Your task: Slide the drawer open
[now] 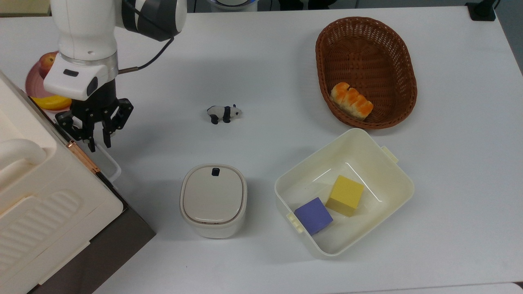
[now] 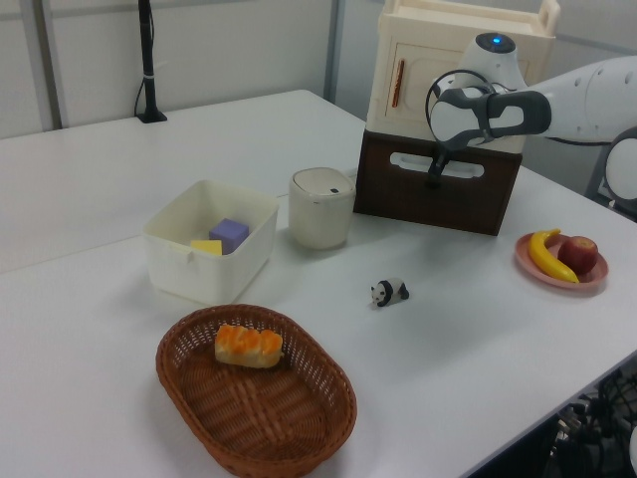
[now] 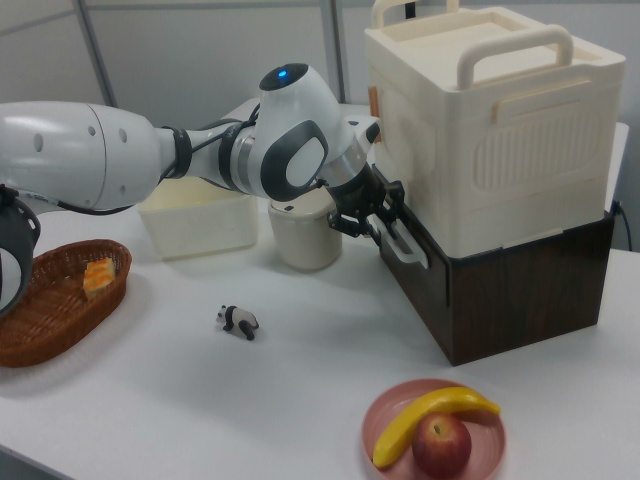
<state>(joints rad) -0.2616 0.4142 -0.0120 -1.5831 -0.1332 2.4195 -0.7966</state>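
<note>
The drawer [image 2: 438, 199] is the dark brown wooden base under a cream case; its front panel [image 3: 415, 290] sits flush and closed. A white loop handle [image 1: 113, 166] sticks out from that front, also visible in the left view as the handle [image 2: 460, 169] and in the right view as the handle [image 3: 408, 250]. My gripper [image 1: 100, 143] points down at about the middle of the handle, fingers drawn close together around the handle bar. In the right view the gripper [image 3: 385, 228] sits right on the handle's middle, and in the left view the gripper [image 2: 433, 181] is against the drawer front.
A cream ribbed case [image 1: 41, 196] sits on the drawer. A lidded white canister [image 1: 213, 200] stands close by, with a toy panda [image 1: 224, 113], a cream tub [image 1: 392, 171] holding two blocks, and a wicker basket [image 1: 367, 36] with bread beyond. A pink fruit plate [image 3: 380, 420] lies behind my arm.
</note>
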